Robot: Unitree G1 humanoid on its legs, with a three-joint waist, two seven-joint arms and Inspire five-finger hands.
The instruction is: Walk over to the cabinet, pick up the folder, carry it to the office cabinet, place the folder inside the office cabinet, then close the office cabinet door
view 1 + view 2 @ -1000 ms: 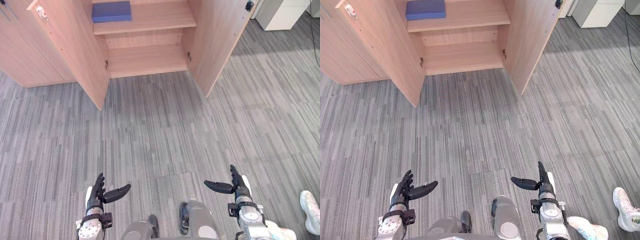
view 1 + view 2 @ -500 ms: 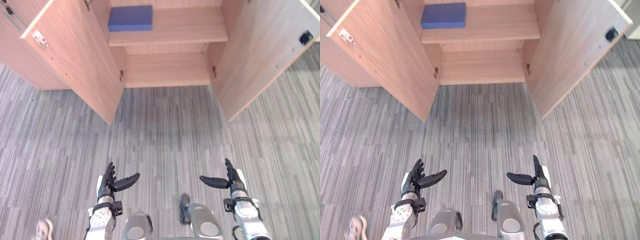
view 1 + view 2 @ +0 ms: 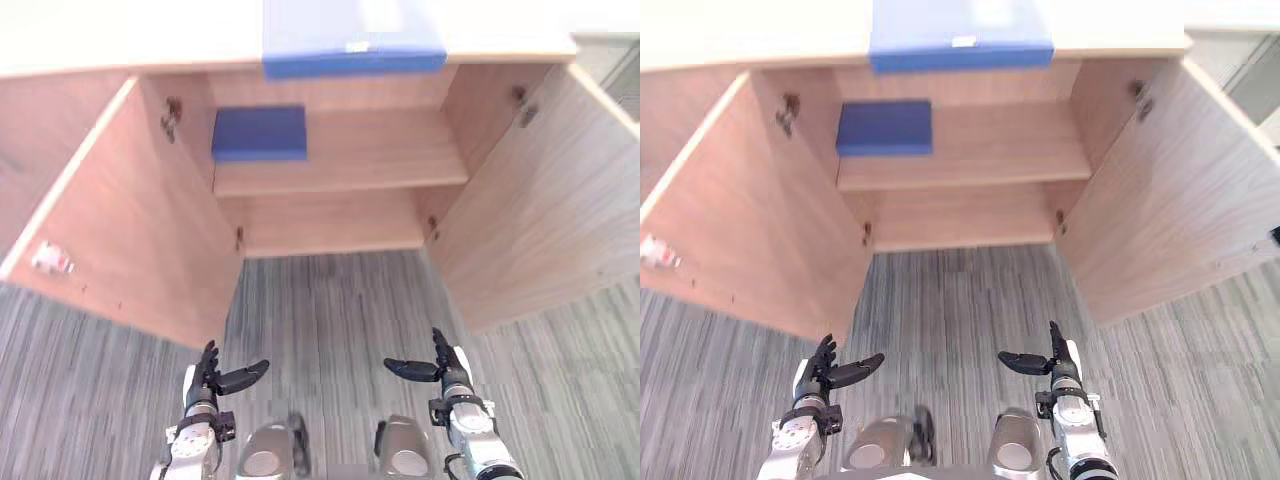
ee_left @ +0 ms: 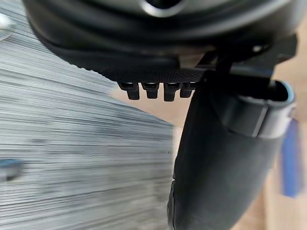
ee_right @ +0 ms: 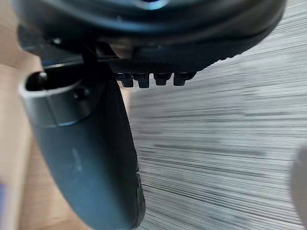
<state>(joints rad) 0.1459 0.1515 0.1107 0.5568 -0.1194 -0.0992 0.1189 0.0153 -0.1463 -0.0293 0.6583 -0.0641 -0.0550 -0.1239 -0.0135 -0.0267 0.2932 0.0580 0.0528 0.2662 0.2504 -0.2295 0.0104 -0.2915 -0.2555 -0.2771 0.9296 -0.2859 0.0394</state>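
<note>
Straight ahead and well above both hands: look to the blue folder (image 3: 353, 40), lying flat on top of the cabinet (image 3: 110, 40) with its front edge at the lip. Runs side to side along that visible edge; cannot tell the true long axis, being cut off at the far side. Sits roughly between the two arms, a shade towards the right hand (image 3: 446, 370), so judged within reach of either, or of both together, once closer and raised.

Note also a second blue folder (image 3: 259, 133), flat on the upper shelf (image 3: 380, 160) inside, pushed to the shelf's left end and so nearer the left hand (image 3: 205, 382). Cannot say from here which of the two counts as the one to fetch. Flanked by the left door (image 3: 130, 230) and the right door (image 3: 540, 200), each swung wide open.

As for the hands: held low over the carpet (image 3: 330, 300), well short of the cabinet, fingers straight, thumbs turned inward towards each other, gripping nothing.

As for writing: a small white label (image 3: 357, 46) on the top folder's front edge, too small to read, and a white tag (image 3: 50, 260) with red marks on the inner face of the left door, likewise unreadable. No brand to make out.
</note>
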